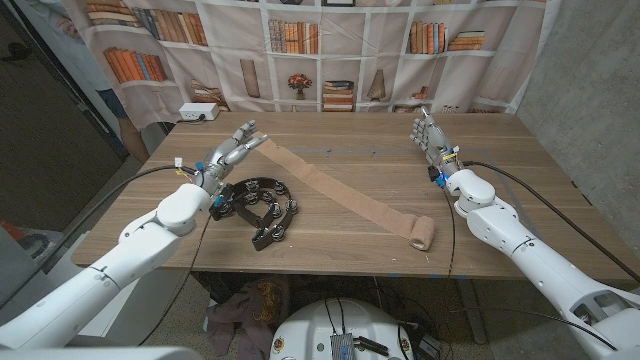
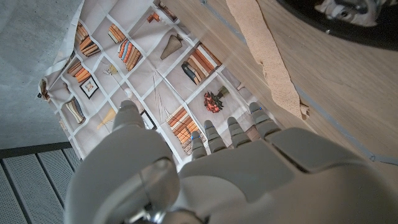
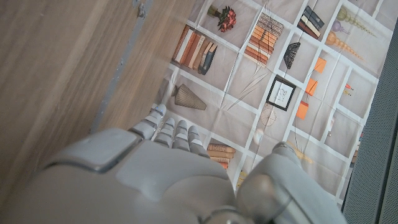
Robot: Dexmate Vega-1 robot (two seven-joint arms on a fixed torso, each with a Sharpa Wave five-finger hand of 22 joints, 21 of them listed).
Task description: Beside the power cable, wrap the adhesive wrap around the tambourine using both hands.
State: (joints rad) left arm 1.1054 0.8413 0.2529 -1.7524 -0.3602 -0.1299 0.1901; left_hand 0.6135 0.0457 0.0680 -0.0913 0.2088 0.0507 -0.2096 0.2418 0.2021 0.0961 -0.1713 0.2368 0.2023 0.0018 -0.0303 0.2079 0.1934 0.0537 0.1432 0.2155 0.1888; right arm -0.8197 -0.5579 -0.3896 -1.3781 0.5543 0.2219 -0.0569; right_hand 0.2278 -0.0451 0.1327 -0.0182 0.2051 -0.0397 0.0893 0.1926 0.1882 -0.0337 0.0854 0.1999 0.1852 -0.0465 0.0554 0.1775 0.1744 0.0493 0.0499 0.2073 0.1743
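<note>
A black half-moon tambourine (image 1: pixel 262 207) with metal jingles lies on the table near its front left; its edge shows in the left wrist view (image 2: pixel 348 18). A tan adhesive wrap (image 1: pixel 345 190) runs unrolled in a strip from the table's middle left to its roll (image 1: pixel 423 233) near the front edge; the strip's end appears in the left wrist view (image 2: pixel 267 56). My left hand (image 1: pixel 232 153) hovers with fingers spread beside the strip's far end, just behind the tambourine, holding nothing. My right hand (image 1: pixel 431 135) stands over the table's right side with fingers pointing forward, apart from everything.
A white power strip (image 1: pixel 199 113) sits at the table's far left corner. A bookshelf-print curtain (image 1: pixel 330 50) hangs behind the table. Black cables (image 1: pixel 520 185) trail along both arms.
</note>
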